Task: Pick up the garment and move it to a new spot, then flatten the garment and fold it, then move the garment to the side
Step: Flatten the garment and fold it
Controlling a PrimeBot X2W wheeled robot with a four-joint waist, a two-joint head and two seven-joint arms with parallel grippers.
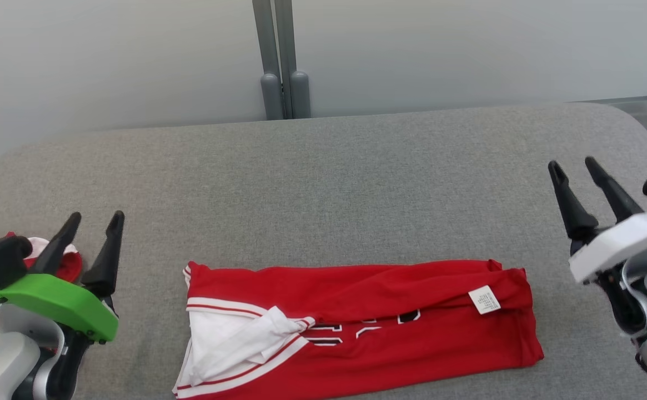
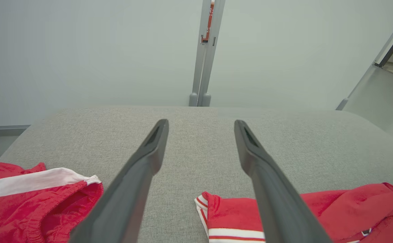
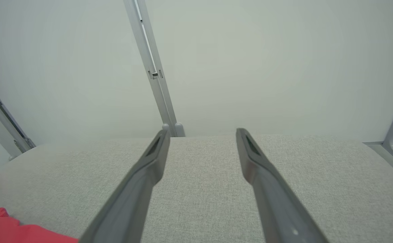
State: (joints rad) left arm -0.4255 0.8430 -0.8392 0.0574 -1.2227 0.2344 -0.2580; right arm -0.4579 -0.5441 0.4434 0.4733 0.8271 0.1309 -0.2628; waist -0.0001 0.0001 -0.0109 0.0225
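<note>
1. Fingers (image 2: 139, 175) of the left gripper (image 1: 96, 216) stand spread wide with nothing between them, hovering at the near left over the grey padded table (image 1: 323, 183).
2. At the near right, the right gripper (image 1: 572, 164) likewise has its two dark fingers parted and empty above the table surface.
3. Between the two, close to the table's near edge, lies the garment (image 1: 390, 328). It is a red jersey with white trim, folded into a long band lying crosswise. White lining is turned out at its left end and a small white label (image 1: 485, 300) sits near its right end. Both grippers are apart from it.
4. Just behind the left gripper's fingers, at the table's left edge, sits a second red-and-white piece of clothing (image 2: 31, 202), crumpled and apart from the jersey.
5. Farther back, the grey fabric runs to the table's rounded far edge.
6. Beyond it rises a pale wall with a grey upright post (image 1: 281, 61) at its middle.
</note>
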